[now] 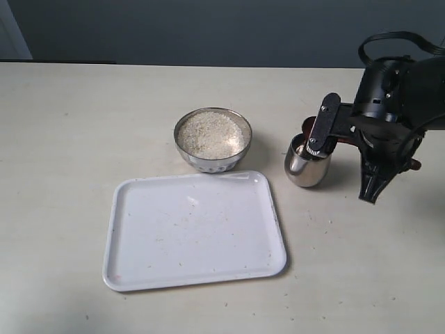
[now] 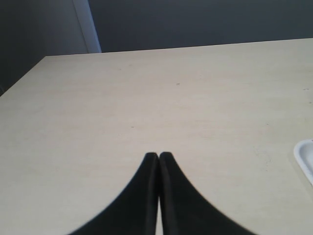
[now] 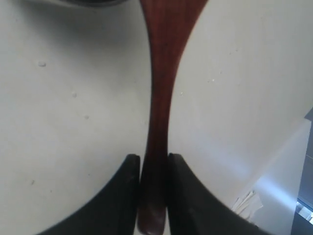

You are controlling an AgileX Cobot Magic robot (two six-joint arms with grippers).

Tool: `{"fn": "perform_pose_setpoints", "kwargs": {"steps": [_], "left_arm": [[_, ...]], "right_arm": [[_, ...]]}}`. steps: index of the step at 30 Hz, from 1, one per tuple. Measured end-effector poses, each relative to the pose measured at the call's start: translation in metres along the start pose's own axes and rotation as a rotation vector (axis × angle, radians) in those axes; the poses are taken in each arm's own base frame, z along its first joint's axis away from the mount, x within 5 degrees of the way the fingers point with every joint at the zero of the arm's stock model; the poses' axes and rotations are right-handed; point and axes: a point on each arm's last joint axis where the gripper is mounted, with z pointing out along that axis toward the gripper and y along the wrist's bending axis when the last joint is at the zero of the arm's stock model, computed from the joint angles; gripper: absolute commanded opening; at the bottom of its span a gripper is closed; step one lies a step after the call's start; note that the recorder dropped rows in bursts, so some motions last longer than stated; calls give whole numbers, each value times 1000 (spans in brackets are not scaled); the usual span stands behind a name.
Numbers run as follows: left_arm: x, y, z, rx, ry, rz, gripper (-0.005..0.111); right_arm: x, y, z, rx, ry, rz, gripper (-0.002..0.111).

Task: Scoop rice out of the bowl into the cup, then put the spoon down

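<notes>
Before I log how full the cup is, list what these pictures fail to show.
Exterior view: the right arm covers the cup's mouth, so its fill cannot be judged.
Right wrist view: the spoon's scoop end is cut off by the frame edge; only the handle in the right hand shows.
Left wrist view: only a tray corner shows beyond the left hand; steel bowl and cup are out of frame.

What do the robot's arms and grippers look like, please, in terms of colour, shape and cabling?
Both grippers are matte black. The left gripper has smooth fingers that curve and taper to narrow rounded tips; the right gripper's fingers have ridged, knobbly edges. The right arm is a bulky black housing with a black cable looping over it. No markings show.
</notes>
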Motion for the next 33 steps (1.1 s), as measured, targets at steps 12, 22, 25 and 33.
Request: {"fn": "perform_pose_setpoints", "kwargs": {"steps": [12,22,25,33], "left_arm": [[0,0,0,0,0,0,1],[0,0,0,0,0,0,1],[0,0,0,0,0,0,1],[0,0,0,0,0,0,1]], "right_arm": [[2,7,2,81,8,-8,-1],[-7,12,-8,147,-15,-33,-1],[-9,14,-11,170,-12,-45,-1],[-5,19,-11,200,18,-44,-1]]}}
